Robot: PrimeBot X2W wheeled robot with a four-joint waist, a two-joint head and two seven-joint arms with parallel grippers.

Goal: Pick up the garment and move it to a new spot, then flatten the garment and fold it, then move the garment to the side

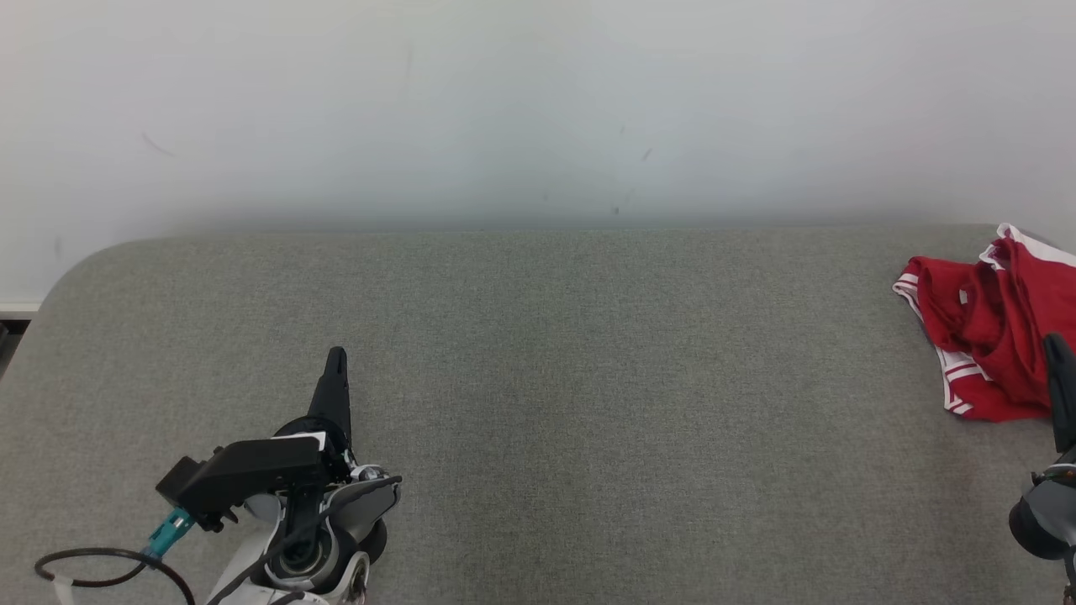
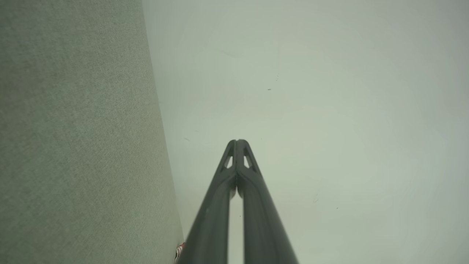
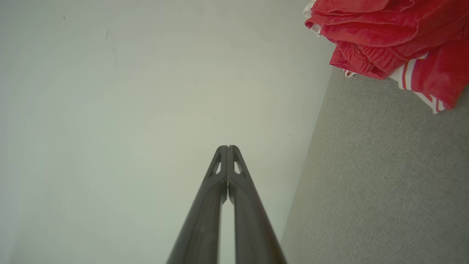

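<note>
A crumpled red fabric garment (image 1: 996, 336) with white striped trim is seen bunched at the far right of the grey, woven-textured bench (image 1: 588, 378), close to the smooth pale wall (image 1: 538, 109). The left gripper (image 1: 336, 360), its slender dark fingers pressed together, is empty at the bench's near left. The right gripper (image 1: 1057, 349) is likewise closed and empty, near the garment.

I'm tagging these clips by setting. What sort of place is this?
Probably a lab or test room set up for cloth folding: a grey fabric-covered table against a plain white wall, with one crumpled red garment near its edge.
</note>
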